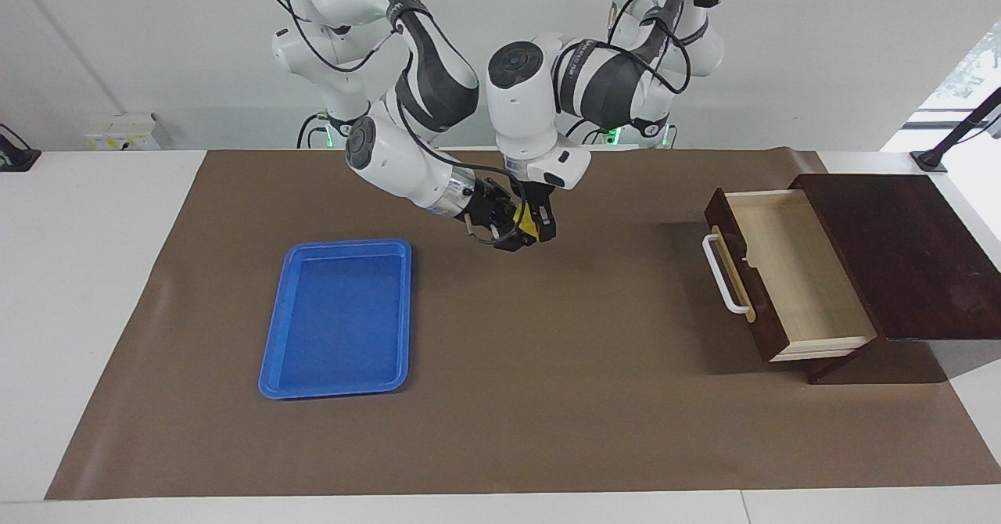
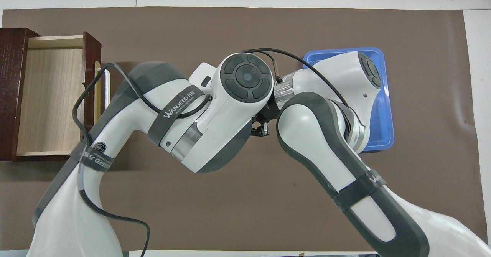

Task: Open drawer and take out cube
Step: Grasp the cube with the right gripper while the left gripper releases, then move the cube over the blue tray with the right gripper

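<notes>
Yellow cube (image 1: 530, 225) up in the air over the brown mat (image 1: 547, 399), mid-tabletop, pinched between both claws. Left claw (image 1: 539, 227) pointing down, clamped on the cube; right claw (image 1: 512, 231) reaching in sideways, closed on it too. Toward the left arm's end: drawer (image 1: 798, 274) pulled open from its dark box (image 1: 899, 250), pale inside bare, white handle (image 1: 723, 278) facing the middle. Toward the right arm's end, farther from the robots than the claws: blue tray (image 1: 336, 383) flat on the mat.
</notes>
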Robot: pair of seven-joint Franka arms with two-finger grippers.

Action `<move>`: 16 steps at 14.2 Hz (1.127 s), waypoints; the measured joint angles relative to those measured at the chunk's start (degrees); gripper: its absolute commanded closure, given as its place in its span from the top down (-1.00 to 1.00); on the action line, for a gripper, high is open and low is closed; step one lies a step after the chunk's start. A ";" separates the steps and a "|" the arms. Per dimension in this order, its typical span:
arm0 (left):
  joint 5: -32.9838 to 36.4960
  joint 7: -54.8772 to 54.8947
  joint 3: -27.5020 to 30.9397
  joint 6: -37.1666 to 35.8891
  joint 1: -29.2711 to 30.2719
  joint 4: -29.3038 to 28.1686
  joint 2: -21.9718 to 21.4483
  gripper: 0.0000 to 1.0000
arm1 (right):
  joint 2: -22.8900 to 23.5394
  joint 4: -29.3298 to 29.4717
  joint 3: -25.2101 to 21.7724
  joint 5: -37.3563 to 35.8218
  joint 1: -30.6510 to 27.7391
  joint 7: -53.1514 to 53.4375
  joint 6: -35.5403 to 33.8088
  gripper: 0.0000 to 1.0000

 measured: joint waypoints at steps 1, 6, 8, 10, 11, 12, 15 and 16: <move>0.00 0.00 0.00 0.00 0.00 0.00 0.00 -1.00 | 0.00 0.00 0.00 0.00 0.00 0.00 0.00 -1.00; 0.00 0.00 0.00 0.00 0.00 0.01 0.00 1.00 | 0.00 0.01 0.00 0.00 0.00 0.00 0.01 -1.00; 0.01 -0.18 0.15 0.00 0.14 0.16 -0.06 1.00 | 0.00 0.01 -0.03 0.00 -0.05 0.00 0.03 -1.00; 0.03 -0.26 0.38 -0.04 0.94 0.33 -0.61 1.00 | 0.00 0.01 -0.09 0.00 -0.07 0.00 0.03 -1.00; 0.05 -0.26 0.49 -0.10 1.80 0.33 -1.01 1.00 | 0.00 0.01 -0.12 0.00 -0.08 0.00 0.03 -1.00; 0.08 -0.22 0.51 -0.42 2.94 0.17 -1.34 1.00 | 0.02 0.07 -0.14 0.00 -0.09 0.01 0.41 -1.00; 0.58 4.47 0.74 -0.19 8.76 -2.50 -2.15 1.00 | 0.02 0.08 -0.16 0.00 -0.11 0.01 0.41 -1.00; 0.67 7.67 0.86 0.45 11.38 -4.09 -2.47 1.00 | 0.02 0.11 -0.17 0.00 -0.18 0.01 0.41 -1.00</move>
